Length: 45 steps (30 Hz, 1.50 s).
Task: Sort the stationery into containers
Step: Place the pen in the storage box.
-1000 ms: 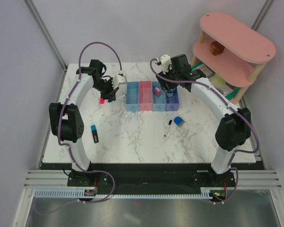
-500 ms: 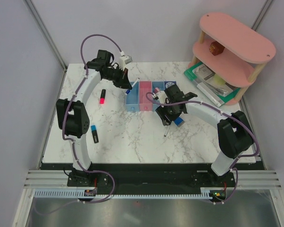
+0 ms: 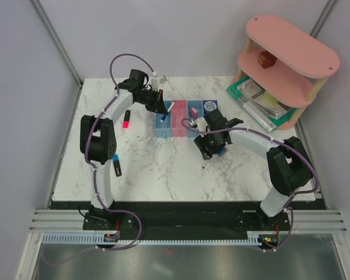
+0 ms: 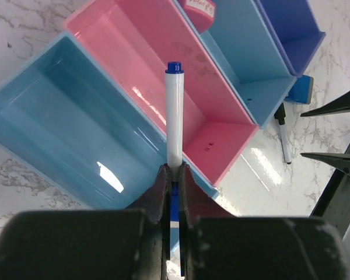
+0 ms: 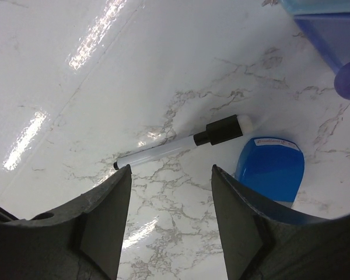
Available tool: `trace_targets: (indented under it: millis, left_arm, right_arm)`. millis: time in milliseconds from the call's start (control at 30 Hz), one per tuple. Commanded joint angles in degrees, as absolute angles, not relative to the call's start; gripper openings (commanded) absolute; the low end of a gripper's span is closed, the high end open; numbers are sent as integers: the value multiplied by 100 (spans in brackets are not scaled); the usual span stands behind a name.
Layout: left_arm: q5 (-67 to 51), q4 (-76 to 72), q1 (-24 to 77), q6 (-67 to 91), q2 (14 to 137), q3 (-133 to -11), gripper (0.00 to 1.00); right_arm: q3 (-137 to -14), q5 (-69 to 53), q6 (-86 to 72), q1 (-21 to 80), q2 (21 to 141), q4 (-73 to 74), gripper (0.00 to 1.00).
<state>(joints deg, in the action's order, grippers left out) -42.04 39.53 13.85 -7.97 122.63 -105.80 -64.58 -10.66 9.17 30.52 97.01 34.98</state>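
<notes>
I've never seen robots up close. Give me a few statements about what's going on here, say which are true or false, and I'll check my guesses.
1. The left tool is shut on a white pen with a blue cap. True.
2. The right tool grips the black-capped pen. False: it is open, and that pen lies on the table below it.
3. The pink eraser lies in the pink bin. False: it is in the blue bin.
4. The pink highlighter lies on the table, outside the bins. True.
5. The blue cube sits in a bin. False: it is on the table near the black-capped pen.
</notes>
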Motion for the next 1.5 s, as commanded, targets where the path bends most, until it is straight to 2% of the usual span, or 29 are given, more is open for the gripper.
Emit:
trace_targets:
  millis: [0,1000,1233,1467]
  left_arm:
    - [-3920,3455,1380,-317,12076,-10319,2]
    - [-3419,2786,1380,413,12076,-9932,2]
    - [-3305,2777,1380,431,12111,-9862,2]
    - [-3305,2777,1380,439,12129,-9861,14]
  right_arm:
    - [-6390,-1072,826,3067,9598,3331,64]
    - [-7128,-606,457,3076,10758,3173,61]
    - [-7154,-563,439,3120,10811,3173,55]
    - [-7093,-527,492,3199,10775,3173,47]
